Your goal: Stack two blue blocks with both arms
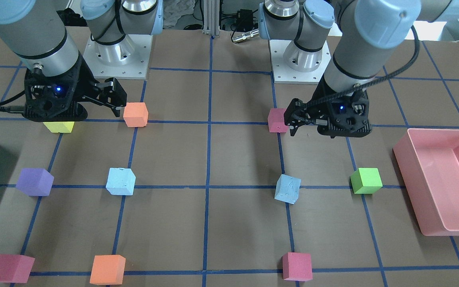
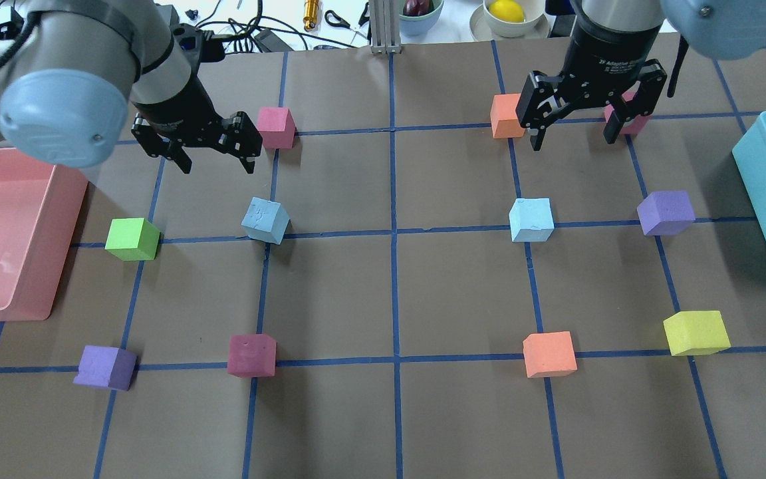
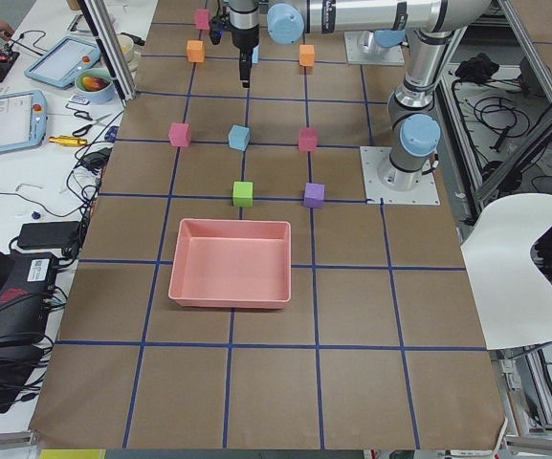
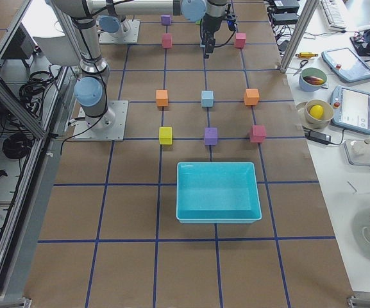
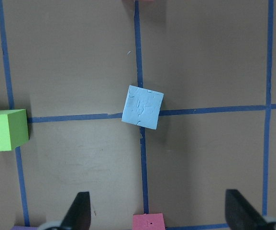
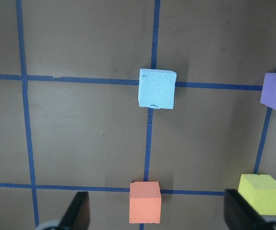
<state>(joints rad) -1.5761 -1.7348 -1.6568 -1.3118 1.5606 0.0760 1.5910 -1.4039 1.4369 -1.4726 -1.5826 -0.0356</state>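
Two pale blue blocks lie on the table, apart from each other. The left one [image 2: 265,220] sits turned on a tape crossing; it also shows in the front view [image 1: 288,188] and the left wrist view [image 5: 143,107]. The right one [image 2: 531,219] also shows in the front view [image 1: 120,181] and the right wrist view [image 6: 157,88]. My left gripper [image 2: 215,163] hangs open and empty above the table, beyond the left block. My right gripper [image 2: 576,136] hangs open and empty beyond the right block.
A pink bin [image 2: 64,246] stands at the left edge and a turquoise bin [image 2: 765,213] at the right edge. A green cube [image 2: 131,238], purple cubes [image 2: 665,213], orange cubes [image 2: 549,354], a yellow cube [image 2: 695,332] and pink cubes [image 2: 275,127] sit on other crossings.
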